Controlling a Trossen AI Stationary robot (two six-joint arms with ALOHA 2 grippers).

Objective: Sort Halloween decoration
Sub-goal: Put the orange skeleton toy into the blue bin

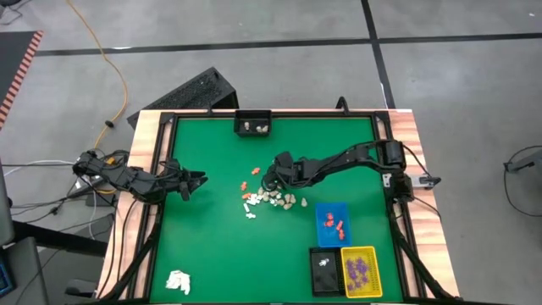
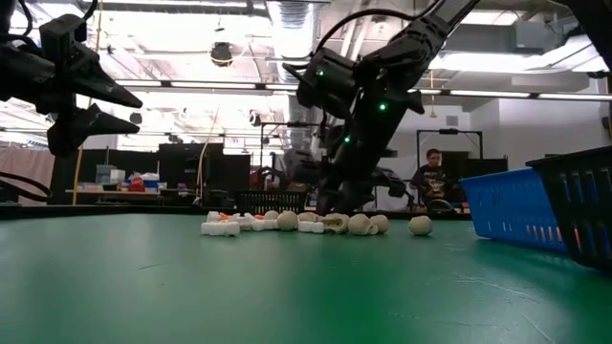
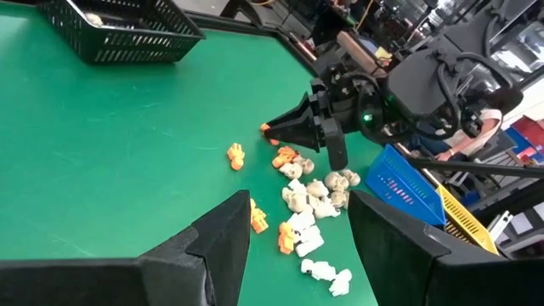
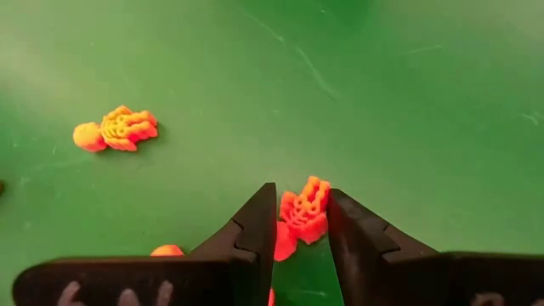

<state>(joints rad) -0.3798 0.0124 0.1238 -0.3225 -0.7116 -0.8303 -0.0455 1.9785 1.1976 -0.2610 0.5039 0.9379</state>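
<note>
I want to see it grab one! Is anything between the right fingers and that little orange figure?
No. The right gripper already has the orange figure between its fingers, touching or nearly so, down on the green table. The other orange figure lies apart.

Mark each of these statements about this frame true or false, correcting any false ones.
1. The right gripper has an orange figurine between its fingers. True.
2. The blue tray holds purple pieces. False: it holds orange-red ones; the purple pieces lie in the yellow tray.
3. The left gripper is over the pile of pieces. False: it waits apart from it, fingers open, near the table's left side.
4. A white wad lies near the table's front left corner. True.
</note>
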